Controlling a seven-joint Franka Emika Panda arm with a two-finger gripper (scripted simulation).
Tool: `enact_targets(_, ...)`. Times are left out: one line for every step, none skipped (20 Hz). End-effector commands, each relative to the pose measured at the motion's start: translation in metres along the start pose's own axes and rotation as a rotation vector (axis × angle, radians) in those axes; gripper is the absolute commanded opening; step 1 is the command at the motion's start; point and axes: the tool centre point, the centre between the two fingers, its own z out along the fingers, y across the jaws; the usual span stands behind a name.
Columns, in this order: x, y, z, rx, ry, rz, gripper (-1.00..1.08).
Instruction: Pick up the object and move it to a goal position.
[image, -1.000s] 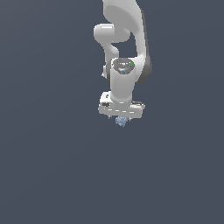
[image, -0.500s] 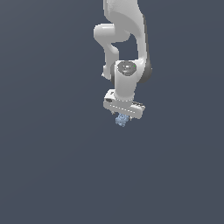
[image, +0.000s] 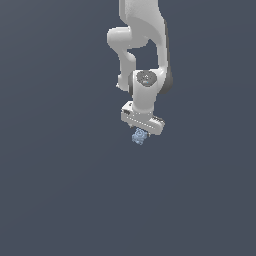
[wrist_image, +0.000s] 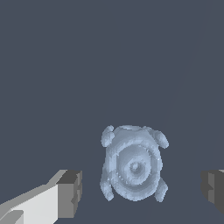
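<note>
In the wrist view, going from one side to the other, one dark finger pad (wrist_image: 70, 193) of the pincer (wrist_image: 142, 192) is standing clear of the object (wrist_image: 133, 164), then comes the object itself, a pale-blue knobbly lump with ringed ridges on its face and small nubs at its corners, and then the second pad (wrist_image: 213, 189) is showing only at the frame edge, also apart from the lump. The pincer is therefore spread, with open gaps showing on both sides and no contact visible. In the exterior view, the white Panda arm (image: 145, 60) is reaching down with its wrist tilted, and the pincer (image: 139, 131) is sitting directly above the object (image: 139, 136), which is showing just under the white hand body. The object appears to be lying on the plain grey counter (image: 60, 200) between the pads; the uniform surface gives no shadow cue, so whether the pads are reaching down to its level cannot be told. Judged from this, alignment over the object is done. The closing of the pads, the lift and the carry to the goal are all left. No goal marker is showing in either view.
</note>
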Motion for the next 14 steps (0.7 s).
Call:
enact_targets(-0.003, 0.001, 0.002, 0.0, 0.001, 0.016, 1.0)
enact_targets(-0.003, 0.001, 0.002, 0.0, 0.001, 0.019, 1.0)
enact_targets(-0.003, 0.001, 0.002, 0.0, 0.001, 0.02, 1.0)
enact_targets(-0.004, 0.001, 0.002, 0.0, 0.001, 0.021, 1.0)
enact_targets(-0.003, 0.001, 0.002, 0.0, 0.0, 0.017, 1.0)
enact_targets(-0.003, 0.001, 0.002, 0.0, 0.0, 0.017, 1.0)
enact_targets(-0.003, 0.001, 0.003, 0.0, 0.0, 0.017, 1.0)
enact_targets(-0.003, 0.001, 0.005, 0.0, 0.0, 0.017, 1.0)
enact_targets(-0.003, 0.001, 0.007, 0.0, 0.0, 0.017, 1.0)
enact_targets(-0.003, 0.001, 0.009, 0.0, 0.0, 0.018, 1.0)
enact_targets(-0.004, 0.001, 0.013, 0.0, 0.0, 0.018, 1.0)
enact_targets(-0.004, 0.001, 0.016, -0.001, 0.001, 0.018, 1.0)
enact_targets(-0.004, 0.001, 0.021, -0.001, 0.001, 0.018, 1.0)
enact_targets(-0.004, 0.001, 0.026, -0.001, 0.001, 0.019, 1.0)
